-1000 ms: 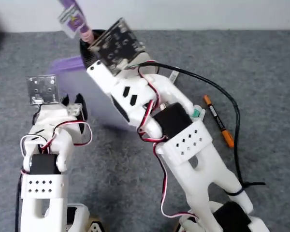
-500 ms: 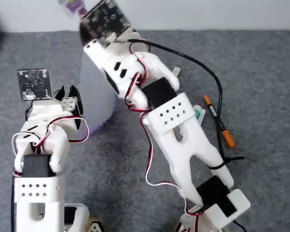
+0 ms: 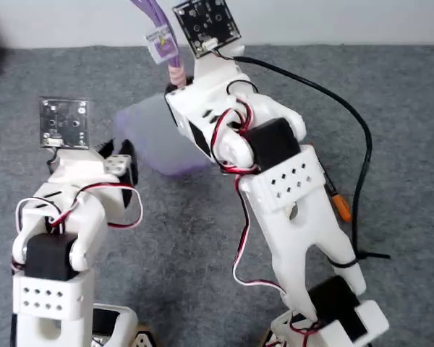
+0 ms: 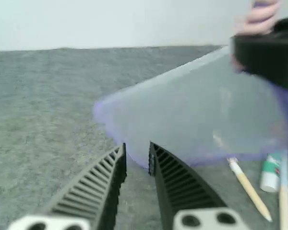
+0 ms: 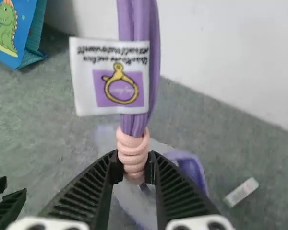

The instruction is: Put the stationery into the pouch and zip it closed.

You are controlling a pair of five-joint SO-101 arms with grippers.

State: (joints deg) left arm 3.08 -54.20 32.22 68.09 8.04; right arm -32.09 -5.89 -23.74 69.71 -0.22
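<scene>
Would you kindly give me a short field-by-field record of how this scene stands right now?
Pouch: translucent purple, hanging tilted from its strap
Right gripper: shut on the strap's pink coil
Left gripper: narrowly open, empty, near the pouch's edge
Stationery: pencil and orange pen lie on the table, outside the pouch

I take this for a small robotics lab or a hobby corner; I cannot tell which. A worktop covered in grey felt-like cloth meets a plain white wall. The left white plastic arm and the right white plastic arm carry bare wiring. A blue bag or box printed with a green cartoon dinosaur stands by the wall.
</scene>
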